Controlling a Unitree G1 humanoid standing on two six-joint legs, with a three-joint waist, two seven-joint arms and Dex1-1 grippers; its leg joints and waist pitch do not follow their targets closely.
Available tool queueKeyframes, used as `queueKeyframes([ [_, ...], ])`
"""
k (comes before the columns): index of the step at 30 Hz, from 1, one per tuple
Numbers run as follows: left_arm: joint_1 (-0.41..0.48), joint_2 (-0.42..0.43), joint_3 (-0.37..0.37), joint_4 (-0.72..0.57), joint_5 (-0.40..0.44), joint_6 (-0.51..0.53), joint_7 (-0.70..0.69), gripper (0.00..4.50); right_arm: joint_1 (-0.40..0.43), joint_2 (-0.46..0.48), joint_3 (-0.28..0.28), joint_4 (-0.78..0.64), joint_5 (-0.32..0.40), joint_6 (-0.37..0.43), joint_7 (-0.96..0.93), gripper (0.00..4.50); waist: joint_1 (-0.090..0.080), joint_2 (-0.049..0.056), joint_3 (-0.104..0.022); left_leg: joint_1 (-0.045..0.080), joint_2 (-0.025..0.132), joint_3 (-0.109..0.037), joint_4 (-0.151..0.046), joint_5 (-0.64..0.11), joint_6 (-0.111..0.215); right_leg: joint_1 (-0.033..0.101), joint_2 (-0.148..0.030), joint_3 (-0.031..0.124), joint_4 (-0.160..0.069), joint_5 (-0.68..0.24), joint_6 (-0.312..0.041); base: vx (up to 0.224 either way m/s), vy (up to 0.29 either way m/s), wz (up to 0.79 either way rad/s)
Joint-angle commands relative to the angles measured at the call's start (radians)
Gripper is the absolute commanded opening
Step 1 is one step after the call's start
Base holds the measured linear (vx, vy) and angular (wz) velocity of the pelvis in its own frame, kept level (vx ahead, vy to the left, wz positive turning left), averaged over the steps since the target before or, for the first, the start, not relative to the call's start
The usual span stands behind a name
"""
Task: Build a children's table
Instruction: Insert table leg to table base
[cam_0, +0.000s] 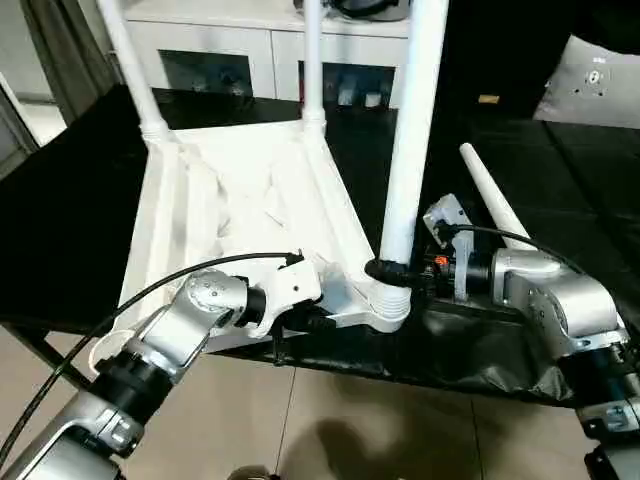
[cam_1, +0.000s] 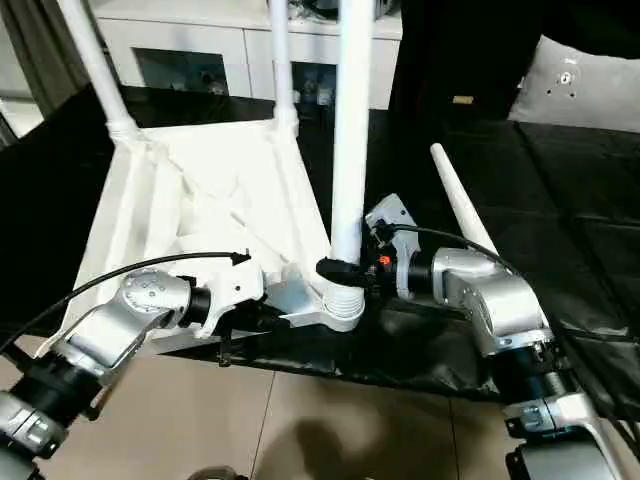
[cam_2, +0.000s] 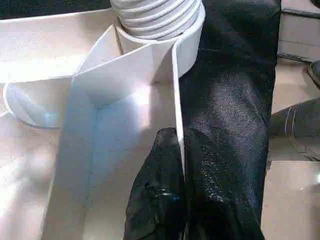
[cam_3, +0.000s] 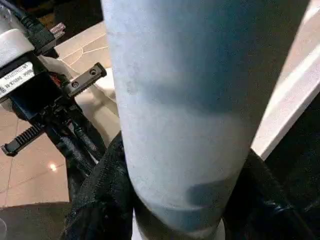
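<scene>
Third leg going in, top upside down on worktable (cam_0: 60, 230).
L gripper (cam_2: 181, 150) pinched top's (cam_0: 230, 190) edge rib; R gripper (cam_0: 385, 270) clamped leg (cam_0: 415, 130) near socket. Plastic prob. light, stiff, slick; grip low.

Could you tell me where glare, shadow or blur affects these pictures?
Left wrist view: glare washes out the table top's ribs; the left gripper's fingers look soft. Right wrist view: the leg is close, blurred and bluish. Left eye view: a dark shadow on the floor tiles.
</scene>
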Motion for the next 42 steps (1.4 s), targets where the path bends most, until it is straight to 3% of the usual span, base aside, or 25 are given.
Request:
queueKeyframes([
  [1, -0.009, -0.019, 0.001, 0.009, -0.006, -0.022, -0.027, 0.0, -0.007, -0.007, 0.027, 0.026, -0.022, -0.003, 0.017, 1.88, -0.002, -0.018, -0.067, 0.007, 0.079, -0.03, -0.073, -0.091, 0.055, 0.06, -0.108, 0.081, -0.09, -0.384, -0.041, 0.0, 0.0, 0.0],
  [5, -0.006, -0.042, 0.037, 0.023, -0.036, 0.01, -0.017, 0.0, 0.005, 0.024, -0.015, 0.081, -0.011, -0.042, -0.013, 1.88, -0.002, -0.018, -0.068, 0.004, 0.08, -0.031, -0.073, -0.08, 0.058, 0.06, -0.109, 0.081, -0.087, -0.367, -0.046, 0.0, 0.0, 0.0],
  [6, -0.006, -0.042, 0.037, 0.023, -0.036, 0.01, -0.017, 0.0, 0.005, 0.024, -0.015, 0.081, -0.011, -0.042, -0.013, 1.88, -0.003, -0.019, -0.068, 0.004, 0.078, -0.03, -0.072, -0.085, 0.058, 0.06, -0.11, 0.08, -0.091, -0.38, -0.043, 0.0, 0.0, 0.0],
  [8, -0.005, -0.044, 0.037, 0.043, -0.026, -0.01, -0.016, 0.0, 0.029, 0.065, -0.089, 0.118, 0.05, -0.045, -0.034, 1.88, -0.006, -0.019, -0.065, 0.006, 0.076, -0.03, -0.073, -0.1, 0.058, 0.059, -0.111, 0.079, -0.098, -0.414, -0.035, 0.0, 0.0, 0.0],
  [10, -0.005, -0.044, 0.037, 0.044, -0.025, -0.012, -0.016, 0.0, 0.031, 0.068, -0.093, 0.119, 0.053, -0.045, -0.035, 1.88, -0.009, -0.019, -0.063, 0.009, 0.075, -0.031, -0.075, -0.122, 0.054, 0.059, -0.109, 0.075, -0.103, -0.449, -0.024, 0.0, 0.0, 0.0],
  [14, -0.001, -0.052, 0.042, 0.055, -0.004, -0.051, -0.015, 0.0, 0.107, 0.115, -0.165, 0.149, 0.108, -0.086, -0.042, 1.88, -0.013, -0.013, -0.06, 0.023, 0.075, -0.032, -0.077, -0.17, 0.04, 0.056, -0.111, 0.071, -0.117, -0.515, -0.001, 0.0, 0.0, 0.0],
  [19, -0.009, -0.063, 0.048, 0.075, 0.009, -0.07, -0.007, 0.0, 0.2, 0.15, -0.206, 0.137, 0.105, -0.171, -0.076, 1.88, -0.014, -0.01, -0.062, 0.022, 0.079, -0.035, -0.083, -0.172, 0.041, 0.059, -0.113, 0.07, -0.12, -0.502, -0.003, 0.0, 0.0, 0.0],
  [21, -0.012, -0.065, 0.05, 0.081, 0.011, -0.075, -0.003, 0.0, 0.227, 0.136, -0.179, 0.131, 0.044, -0.248, -0.105, 1.88, -0.014, -0.011, -0.062, 0.02, 0.079, -0.034, -0.084, -0.168, 0.042, 0.06, -0.113, 0.07, -0.119, -0.496, -0.002, 0.0, 0.0, 0.0],
  [22, -0.014, -0.065, 0.052, 0.086, 0.013, -0.08, -0.002, 0.0, 0.242, 0.128, -0.169, 0.129, 0.005, -0.294, -0.134, 1.88, -0.015, -0.002, -0.059, 0.022, 0.076, -0.034, -0.083, -0.183, 0.038, 0.057, -0.114, 0.068, -0.124, -0.527, 0.006, 0.0, 0.0, 0.0],
  [24, -0.014, -0.065, 0.052, 0.088, 0.014, -0.083, -0.002, 0.0, 0.248, 0.124, -0.164, 0.127, -0.013, -0.316, -0.146, 1.88, -0.021, -0.006, -0.057, 0.025, 0.073, -0.035, -0.084, -0.206, 0.033, 0.057, -0.112, 0.064, -0.131, -0.561, 0.017, 0.0, 0.0, 0.0],
  [25, -0.014, -0.065, 0.052, 0.09, 0.02, -0.087, -0.006, 0.0, 0.251, 0.119, -0.157, 0.124, -0.035, -0.333, -0.155, 1.88, -0.021, 0.002, -0.057, 0.028, 0.073, -0.036, -0.083, -0.219, 0.032, 0.055, -0.112, 0.061, -0.136, -0.577, 0.022, 0.0, 0.0, 0.0],
  [28, -0.016, -0.064, 0.048, 0.097, 0.032, -0.1, -0.018, 0.0, 0.248, 0.1, -0.116, 0.123, -0.095, -0.367, -0.155, 1.88, -0.03, 0.003, -0.056, 0.033, 0.074, -0.038, -0.085, -0.25, 0.03, 0.054, -0.108, 0.059, -0.14, -0.575, 0.023, 0.0, 0.0, 0.0],
  [31, -0.018, -0.063, 0.044, 0.1, 0.035, -0.104, -0.03, 0.0, 0.234, 0.081, -0.074, 0.128, -0.136, -0.38, -0.146, 1.88, -0.052, 0.008, -0.041, 0.056, 0.072, -0.042, -0.082, -0.38, 0.013, 0.047, -0.105, 0.037, -0.162, -0.67, 0.046, 0.0, 0.0, 0.0],
  [32, -0.019, -0.061, 0.042, 0.1, 0.036, -0.107, -0.034, 0.0, 0.229, 0.078, -0.064, 0.13, -0.14, -0.379, -0.142, 1.88, -0.055, 0.009, -0.042, 0.059, 0.072, -0.044, -0.081, -0.396, 0.01, 0.048, -0.106, 0.033, -0.166, -0.679, 0.05, 0.0, 0.0, 0.0],
  [33, -0.024, -0.058, 0.04, 0.103, 0.04, -0.111, -0.042, 0.0, 0.218, 0.07, -0.046, 0.133, -0.15, -0.373, -0.133, 1.88, -0.061, 0.017, -0.045, 0.068, 0.079, -0.048, -0.083, -0.429, 0.004, 0.05, -0.107, 0.024, -0.169, -0.66, 0.046, 0.0, 0.0, 0.0],
  [34, -0.027, -0.057, 0.039, 0.107, 0.042, -0.114, -0.045, 0.0, 0.214, 0.065, -0.035, 0.133, -0.153, -0.365, -0.123, 1.88, -0.064, 0.017, -0.046, 0.054, 0.089, -0.057, -0.095, -0.439, 0.001, 0.064, -0.107, 0.027, -0.157, -0.612, 0.042, 0.0, 0.0, 0.0],
  [37, -0.05, -0.051, 0.035, 0.133, 0.051, -0.13, -0.064, 0.0, 0.191, 0.048, 0.01, 0.14, -0.168, -0.328, -0.077, 1.88, -0.072, 0.014, -0.046, 0.059, 0.081, -0.053, -0.091, -0.442, -0.001, 0.06, -0.116, 0.035, -0.159, -0.605, 0.022, 0.0, 0.0, 0.0],
  [42, -0.099, -0.05, 0.038, 0.195, 0.069, -0.165, -0.087, 0.0, 0.161, 0.04, 0.058, 0.176, -0.18, -0.314, -0.026, 1.88, -0.072, 0.009, -0.048, 0.042, 0.087, -0.056, -0.096, -0.39, 0.009, 0.068, -0.122, 0.044, -0.15, -0.579, 0.014, 0.0, 0.0, 0.0],
])
